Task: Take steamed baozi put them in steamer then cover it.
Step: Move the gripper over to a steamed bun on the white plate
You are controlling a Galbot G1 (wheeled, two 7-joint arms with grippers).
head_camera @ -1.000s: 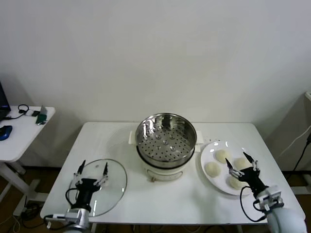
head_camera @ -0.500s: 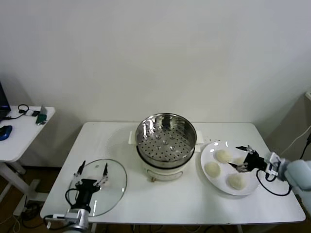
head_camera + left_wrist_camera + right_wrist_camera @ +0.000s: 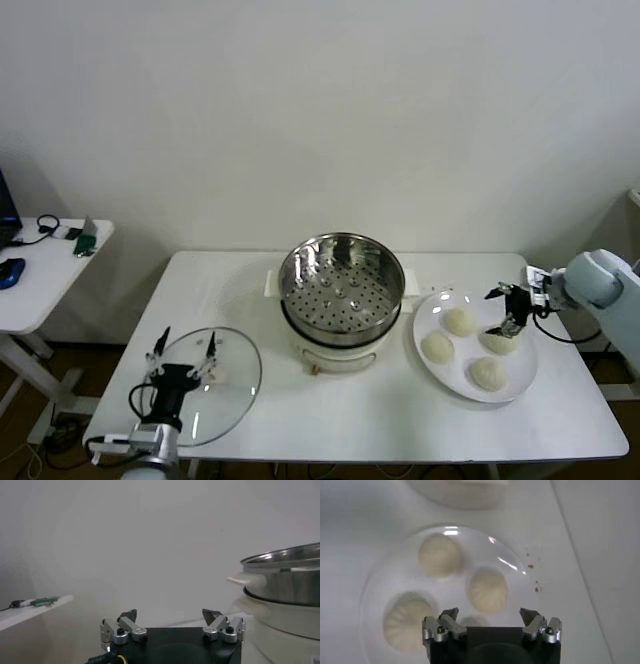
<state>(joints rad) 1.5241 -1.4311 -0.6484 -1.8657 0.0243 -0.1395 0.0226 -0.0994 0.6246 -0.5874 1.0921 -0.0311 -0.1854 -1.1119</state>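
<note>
Table (image 3: pixel 360 420) first, since it fills most of the lower half of the head view: white top, everything sits on it. Off at the left edge of the frame there's a smaller side table (image 3: pixel 40 280) with some cables and small gear on it (can't make out what exactly).

Next biggest is the steamer (image 3: pixel 342 290), dead centre of the frame, shiny perforated basket on its white cooker base, nothing inside it. The left wrist view catches its rim and side too (image 3: pixel 285 585), over on the right of that picture.

Lower left of the head view is the cover (image 3: pixel 215 385), the clear glass lid lying flat on the table, well apart from the steamer. The left gripper (image 3: pixel 184 350) hangs right over its near-left part, fingers spread wide with nothing between them.

Right of the steamer sits the white plate (image 3: pixel 428 312), almost touching the cooker base, with all four steamed baozi (image 3: pixel 459 321) on it. In the right wrist view the plate (image 3: pixel 375 580) fills the middle of the picture and three buns show clearly (image 3: pixel 489 590), the fourth mostly hidden behind the gripper body.

Right gripper (image 3: pixel 510 310) is at the far right side of the plate, coming in from the right edge of the frame, hovering just above the rightmost bun. Its fingers are open wide (same story in its own camera (image 3: pixel 490 617)) and it isn't holding anything.
</note>
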